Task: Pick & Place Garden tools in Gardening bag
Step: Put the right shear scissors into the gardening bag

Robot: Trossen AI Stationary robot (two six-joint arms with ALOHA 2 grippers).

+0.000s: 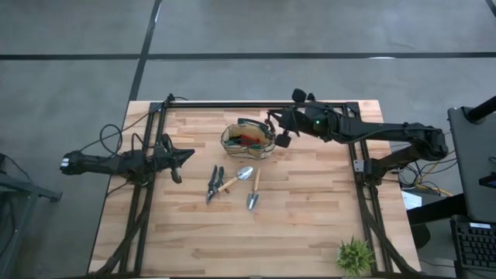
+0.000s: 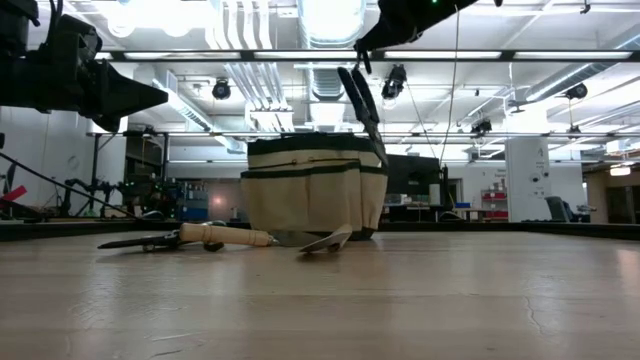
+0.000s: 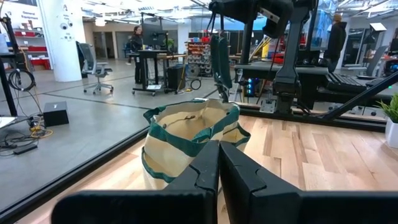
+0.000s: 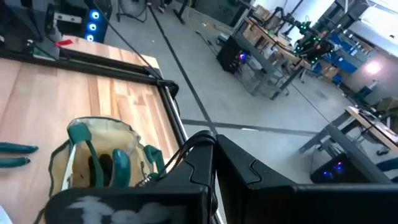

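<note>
Hanging above the far-right rim of the bag, the right end effector is clamped on a pair of shears, which dangle with their tips just at the bag's top edge, seen in the low view. From the left wrist view the same shears hang upright over the bag's opening. The bag stands on the bench toward its far side, and something red lies inside it.

In front of the bag, on the wood, lie three tools close together: a second pair of shears to the bag's front left, a trowel beside them with its blade pointing toward the bag, and another trowel just right of that, blade pointing away from the bag.

Well to the left of the bag, the left end effector waits above the bench with its fingers pressed together, holding nothing.

A small green plant sits far from the bag at the bench's near right corner.
</note>
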